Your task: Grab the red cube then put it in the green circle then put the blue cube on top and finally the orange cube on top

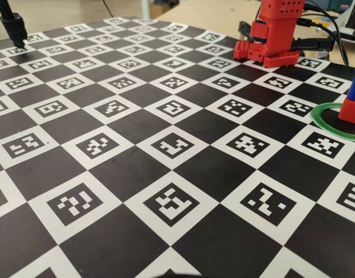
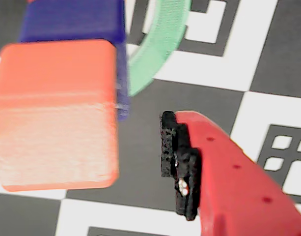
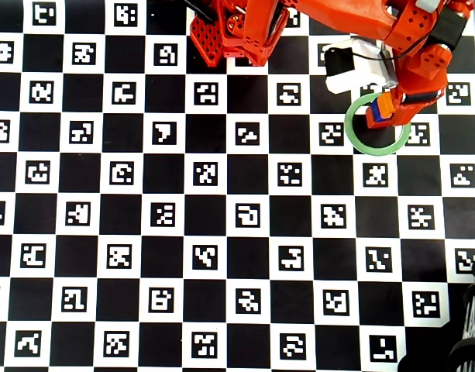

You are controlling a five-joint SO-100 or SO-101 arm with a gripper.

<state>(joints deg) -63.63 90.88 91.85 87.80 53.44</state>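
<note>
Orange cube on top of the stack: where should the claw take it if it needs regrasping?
Grip the orange cube by two opposite flat side faces, coming down from above. It tops the blue cube inside the green circle, so its sides are exposed; a sideways approach risks toppling the stack.

Orange cube [image 2: 54,115], blue cube [image 2: 74,19] — green circle [image 2: 157,54].

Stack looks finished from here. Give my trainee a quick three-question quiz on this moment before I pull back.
1. Which cube tops the stack? A red, B blue, C orange.
2. True or false: the stack stands outside the green circle.
3. Fill in: in the wrist view, the black pad of the claw is ___ the orange cube (touching / apart from).

Key: 1 C, orange over the blue cube, with the red cube lowest. 2 False, it stands inside the ring. 3 Apart from: board shows between them.
</note>
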